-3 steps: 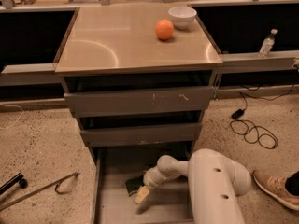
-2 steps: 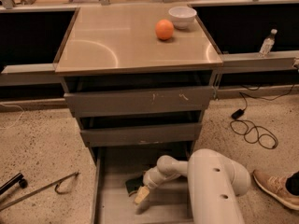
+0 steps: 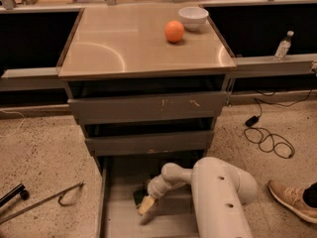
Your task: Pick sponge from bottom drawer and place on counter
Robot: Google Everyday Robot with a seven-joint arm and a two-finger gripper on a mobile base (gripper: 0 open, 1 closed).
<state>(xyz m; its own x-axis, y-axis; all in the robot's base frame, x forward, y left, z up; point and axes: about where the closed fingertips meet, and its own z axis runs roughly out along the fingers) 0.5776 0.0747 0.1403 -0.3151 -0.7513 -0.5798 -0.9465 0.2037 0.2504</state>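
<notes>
Sponge [image 3: 139,198] shows as a small dark patch on the floor of the bottom drawer [image 3: 119,218], which is pulled well out from the cabinet. The claw [image 3: 146,205] is down inside that drawer, its pale yellowish tip just beside the sponge on the right and slightly nearer the camera. From where I stand they look to be touching, but I cannot tell whether the claw is spread or pressed together, nor whether it has hold of the sponge. The thick white arm [image 3: 220,197] reaches in from the lower right and hides the drawer's right side. Above, the two shallower drawers [image 3: 148,108] stand part-way out, their fronts scratched. The tan bench [image 3: 124,48] on top carries an orange [image 3: 174,31] and, just behind it, a white bowl [image 3: 193,18], both near the far right corner and well apart from the sponge. A black cable [image 3: 267,140] lies looped on the speckled floor to the right, and a shoe [image 3: 292,200] pokes in nearer the camera.
</notes>
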